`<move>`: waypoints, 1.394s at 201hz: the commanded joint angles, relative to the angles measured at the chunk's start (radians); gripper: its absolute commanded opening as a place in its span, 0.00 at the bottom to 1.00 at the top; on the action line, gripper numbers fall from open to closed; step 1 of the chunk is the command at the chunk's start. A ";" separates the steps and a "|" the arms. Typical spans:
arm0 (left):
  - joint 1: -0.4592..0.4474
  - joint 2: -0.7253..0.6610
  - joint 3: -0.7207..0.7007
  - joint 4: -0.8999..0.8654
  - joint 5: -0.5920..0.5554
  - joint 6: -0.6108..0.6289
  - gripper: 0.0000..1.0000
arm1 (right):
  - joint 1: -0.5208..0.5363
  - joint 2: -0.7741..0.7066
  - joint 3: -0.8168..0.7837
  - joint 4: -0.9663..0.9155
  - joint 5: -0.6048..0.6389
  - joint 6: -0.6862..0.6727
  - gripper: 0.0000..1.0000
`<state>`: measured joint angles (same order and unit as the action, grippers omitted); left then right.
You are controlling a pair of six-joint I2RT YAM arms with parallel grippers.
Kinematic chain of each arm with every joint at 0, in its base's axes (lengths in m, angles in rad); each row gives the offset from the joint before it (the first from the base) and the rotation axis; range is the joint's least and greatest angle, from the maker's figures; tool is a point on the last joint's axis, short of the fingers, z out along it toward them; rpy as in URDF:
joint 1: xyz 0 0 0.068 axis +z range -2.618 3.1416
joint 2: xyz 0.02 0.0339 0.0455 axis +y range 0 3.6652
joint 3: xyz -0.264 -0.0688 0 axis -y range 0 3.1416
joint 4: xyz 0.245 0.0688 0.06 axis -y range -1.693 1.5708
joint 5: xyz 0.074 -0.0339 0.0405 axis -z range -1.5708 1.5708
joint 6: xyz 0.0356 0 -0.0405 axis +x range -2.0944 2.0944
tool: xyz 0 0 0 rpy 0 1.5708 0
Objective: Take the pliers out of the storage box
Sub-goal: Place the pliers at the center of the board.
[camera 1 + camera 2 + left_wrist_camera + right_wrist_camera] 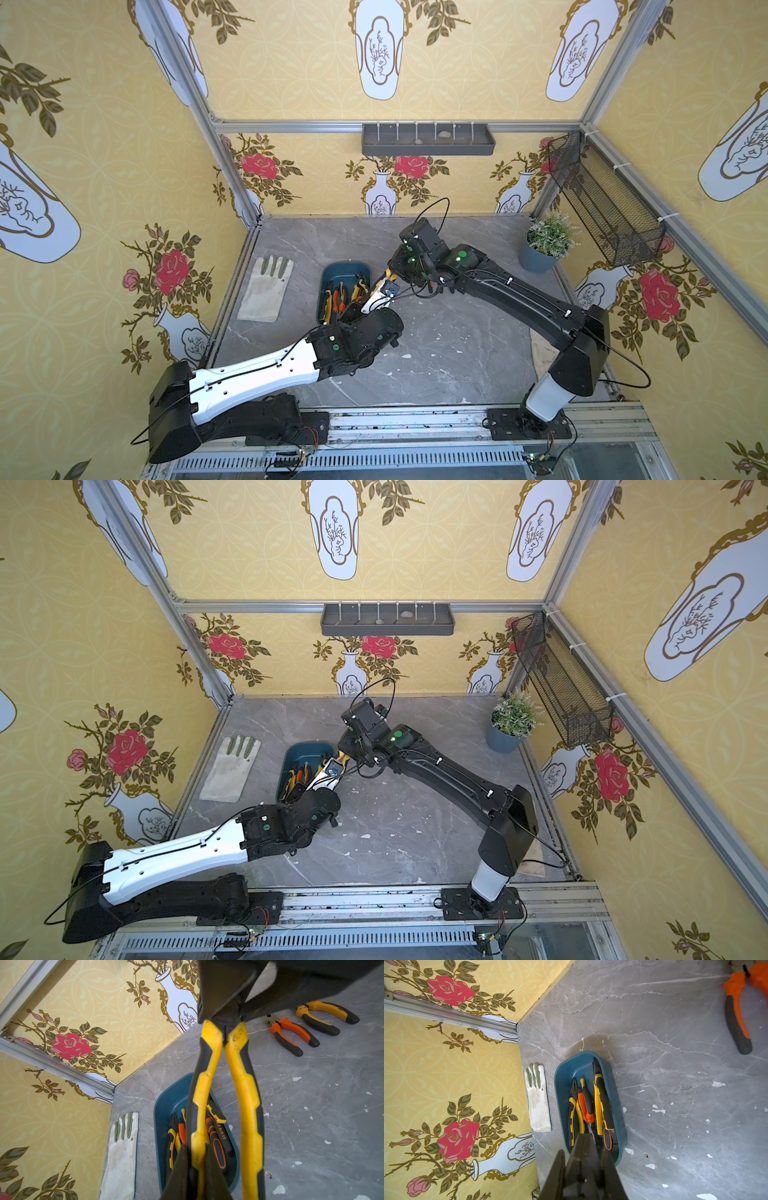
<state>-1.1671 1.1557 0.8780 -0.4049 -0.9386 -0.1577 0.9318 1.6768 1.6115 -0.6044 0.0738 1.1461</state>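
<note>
The dark teal storage box (345, 269) (308, 750) (172, 1097) (576, 1065) lies on the grey table, left of centre, with several pliers (583, 1105) (338, 297) inside. Above its right side, one yellow-and-black pair of pliers (243, 1088) (389, 275) hangs in the air between both grippers. My left gripper (197, 1152) (382, 291) is shut on one of its handles. At the other end, my right gripper (583, 1153) (395, 269) is shut on the dark metal head. An orange-and-black pair (293, 1034) (737, 1012) and another yellow-and-black pair (324, 1016) lie on the table away from the box.
A white work glove (266, 291) lies flat to the left of the box. A blue pot with a plant (540, 249) stands at the back right. The grey wall tray (428, 139) and a black mesh basket (602, 199) hang on the walls.
</note>
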 commanded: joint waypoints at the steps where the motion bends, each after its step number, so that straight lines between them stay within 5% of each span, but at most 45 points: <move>1: -0.001 -0.002 0.009 0.059 -0.015 -0.034 0.00 | -0.001 -0.006 0.010 -0.014 0.040 -0.050 0.00; 4: 0.000 -0.004 0.010 0.057 -0.011 -0.039 0.02 | -0.001 -0.005 0.011 -0.015 0.044 -0.056 0.00; 11: 0.000 -0.012 0.012 0.053 0.004 -0.049 0.34 | -0.002 -0.004 0.016 -0.015 0.049 -0.074 0.00; 19: 0.000 -0.028 0.008 0.058 0.037 -0.054 0.56 | -0.009 0.001 0.022 -0.015 0.052 -0.106 0.00; 43: 0.028 -0.090 -0.009 0.082 0.172 -0.063 0.82 | -0.052 0.020 0.052 -0.029 0.046 -0.238 0.00; 72: 0.143 -0.143 -0.009 0.026 0.371 -0.159 0.86 | -0.129 0.036 0.056 -0.027 0.027 -0.437 0.00; 107: 0.290 -0.165 -0.018 -0.026 0.564 -0.252 0.91 | -0.236 0.085 0.046 0.001 -0.147 -0.648 0.00; 143: 0.405 -0.165 -0.048 -0.028 0.680 -0.307 0.94 | -0.286 0.237 0.162 -0.078 -0.095 -0.732 0.00; 280: 0.514 -0.200 -0.150 0.007 0.763 -0.344 0.95 | -0.395 0.757 0.695 -0.206 -0.155 -0.705 0.02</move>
<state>-0.6575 0.9630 0.7403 -0.4152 -0.1978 -0.4980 0.5415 2.4115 2.2711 -0.7986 -0.0666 0.4240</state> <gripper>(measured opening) 0.953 0.231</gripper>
